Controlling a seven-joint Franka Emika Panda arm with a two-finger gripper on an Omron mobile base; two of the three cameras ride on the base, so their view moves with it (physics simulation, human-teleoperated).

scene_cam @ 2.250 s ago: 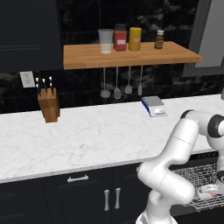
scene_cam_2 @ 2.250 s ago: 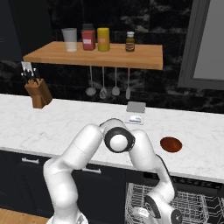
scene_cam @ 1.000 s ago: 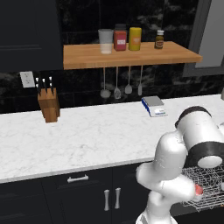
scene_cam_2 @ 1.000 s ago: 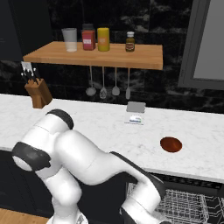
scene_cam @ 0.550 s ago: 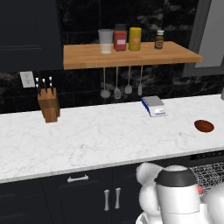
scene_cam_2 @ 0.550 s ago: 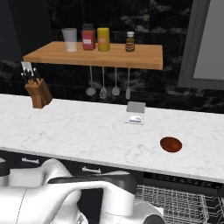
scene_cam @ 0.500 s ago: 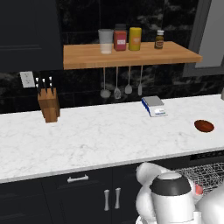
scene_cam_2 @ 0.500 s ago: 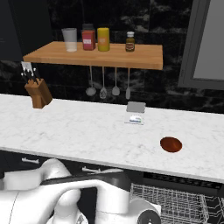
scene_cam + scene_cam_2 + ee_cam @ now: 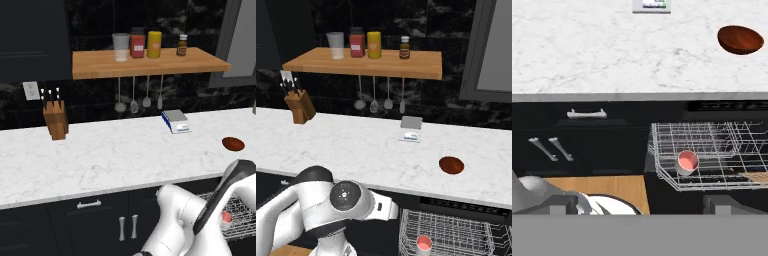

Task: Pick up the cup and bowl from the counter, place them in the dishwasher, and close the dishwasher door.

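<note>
The pinkish-red cup (image 9: 687, 161) stands upright in the pale wire rack (image 9: 722, 150) pulled out of the black dishwasher (image 9: 466, 205); it also shows as the cup (image 9: 424, 243) and the cup (image 9: 226, 218). The red-brown bowl (image 9: 740, 40) rests on the white marble counter (image 9: 587, 50), behind the rack; the base views show the bowl (image 9: 233, 144) and the bowl (image 9: 451, 165). My gripper (image 9: 642, 205) is open and empty, low and pulled back from the rack, facing the dishwasher front. I cannot make out the dishwasher door.
A knife block (image 9: 55, 120) and a small scale (image 9: 176, 121) stand on the counter. Above it, a wooden shelf (image 9: 145, 62) holds jars, with utensils hanging below. Black cabinets with silver handles (image 9: 587, 114) sit left of the dishwasher. Wooden floor (image 9: 607, 185) lies below.
The arm has swung away from the rack and folded down low in front of the cabinets. The cup has stayed in the rack. The bowl has not moved.
</note>
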